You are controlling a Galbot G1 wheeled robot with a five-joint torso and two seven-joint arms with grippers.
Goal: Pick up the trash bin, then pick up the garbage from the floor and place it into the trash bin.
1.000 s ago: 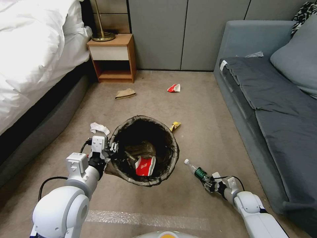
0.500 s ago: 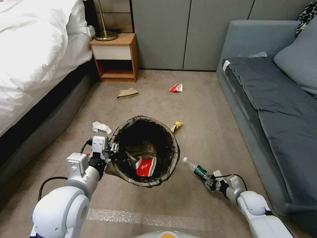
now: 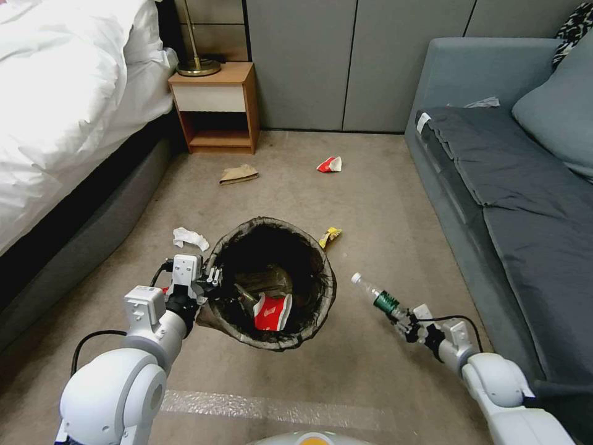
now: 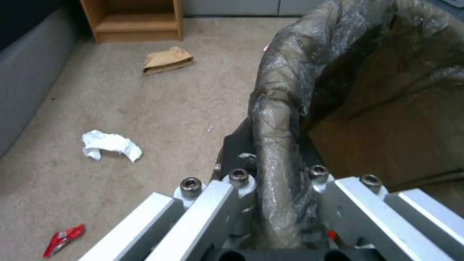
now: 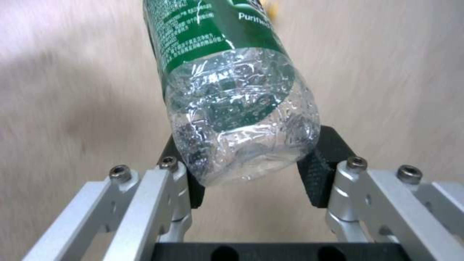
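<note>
Both arms have smooth white rounded shells; the left arm (image 3: 114,389) carries a square white box near the wrist, followed by a black joint collar. Black cables loop beside each wrist. The left gripper (image 4: 278,188) and the right gripper (image 5: 251,177) share one build: flat silver aluminium finger bars, dark hex-socket screws at the pivots, and a black base plate with round holes. The right gripper's pads (image 5: 319,177) are black with a ribbed face.

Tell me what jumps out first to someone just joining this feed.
The trash bin at centre, dark liner over its rim, left hand clamped on that rim, a red-and-white wrapper inside. To its right, the right hand holds a green-labelled bottle by its base above the carpet.
</note>
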